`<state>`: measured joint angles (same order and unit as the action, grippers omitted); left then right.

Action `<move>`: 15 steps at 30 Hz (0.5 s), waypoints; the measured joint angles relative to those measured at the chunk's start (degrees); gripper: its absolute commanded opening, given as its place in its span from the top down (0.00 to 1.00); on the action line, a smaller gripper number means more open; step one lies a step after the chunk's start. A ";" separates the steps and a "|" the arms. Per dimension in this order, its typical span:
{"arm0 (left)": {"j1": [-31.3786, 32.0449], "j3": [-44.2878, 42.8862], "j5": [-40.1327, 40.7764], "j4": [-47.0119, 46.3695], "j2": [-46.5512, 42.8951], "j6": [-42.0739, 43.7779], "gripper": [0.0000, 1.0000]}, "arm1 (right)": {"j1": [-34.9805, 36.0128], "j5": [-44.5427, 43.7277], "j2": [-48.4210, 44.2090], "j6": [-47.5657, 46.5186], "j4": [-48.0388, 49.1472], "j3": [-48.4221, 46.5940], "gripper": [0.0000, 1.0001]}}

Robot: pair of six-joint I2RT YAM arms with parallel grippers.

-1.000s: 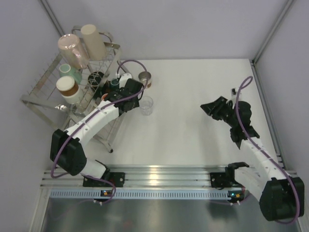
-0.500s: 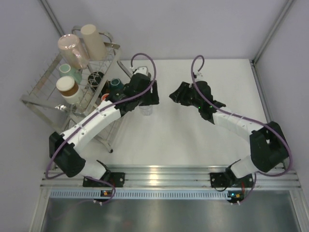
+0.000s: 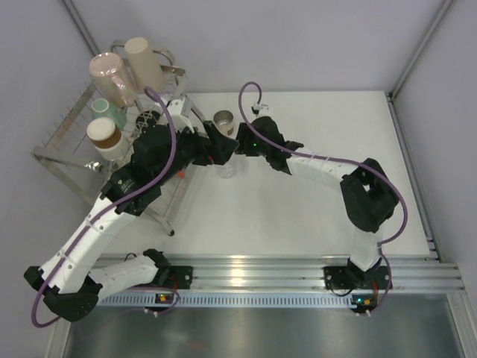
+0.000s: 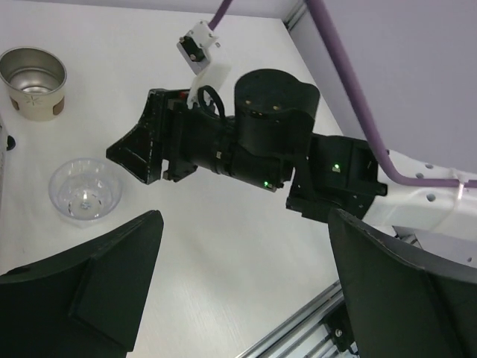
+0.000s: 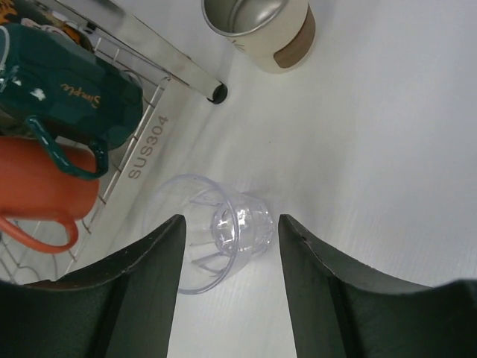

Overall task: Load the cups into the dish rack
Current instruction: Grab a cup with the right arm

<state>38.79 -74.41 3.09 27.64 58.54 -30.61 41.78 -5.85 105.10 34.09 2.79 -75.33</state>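
Two cups stand on the table [image 3: 298, 201] outside the dish rack [image 3: 54, 158]; list the one in hand. — Clerk

Item: clear glass cup [image 5: 223, 227]. Location: on the table, just beside the rack's foot, near the steel cup [image 5: 259, 28], apart from both. Attitude: upright on its base, mouth up; long axis vertical, square to the table. Attending: right gripper [image 5: 231, 224], partly open, holding nothing. Its fingers frame the glass in its own view without touching it. — Checker

And the other arm? — Clerk

Left gripper [image 4: 242, 224]: spread wide, empty, hanging close to the right gripper, which shows between its fingers. — Checker

Hazards? — Clerk

Three, as judged.
1. Both arms crowd one spot, so a careless move by either could strike the other.
2. The glass looks ribbed and tapered. A squeeze set too high or off-centre could let it slip. It could also tip toward the rack wire, where the dark teal mug [image 5: 67, 93] and the orange mug [image 5: 37, 190] already lie.
3. A finger landing on the rim rather than beside it would knock the glass over, perhaps into the steel cup. — Checker
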 measured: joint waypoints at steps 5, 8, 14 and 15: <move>0.00 4.11 -1.51 0.15 -4.50 0.13 0.03 | 0.94 -2.36 5.75 -1.60 -3.78 -4.94 0.47; 0.00 5.27 -2.01 0.13 -7.23 0.79 0.03 | 1.95 -3.15 9.22 -2.16 -5.86 -8.20 0.48; 0.00 6.86 -3.58 -0.33 -11.96 0.96 0.05 | 4.28 -4.74 13.51 -3.15 -8.85 -10.88 0.87; 0.00 7.23 -4.02 -0.33 -12.44 0.98 0.05 | 4.48 -5.38 13.62 -3.08 -9.07 -10.91 0.92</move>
<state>38.79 -67.18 -0.93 27.31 46.11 -29.63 46.26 -11.22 118.72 31.00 -6.28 -86.24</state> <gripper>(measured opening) 0.955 0.188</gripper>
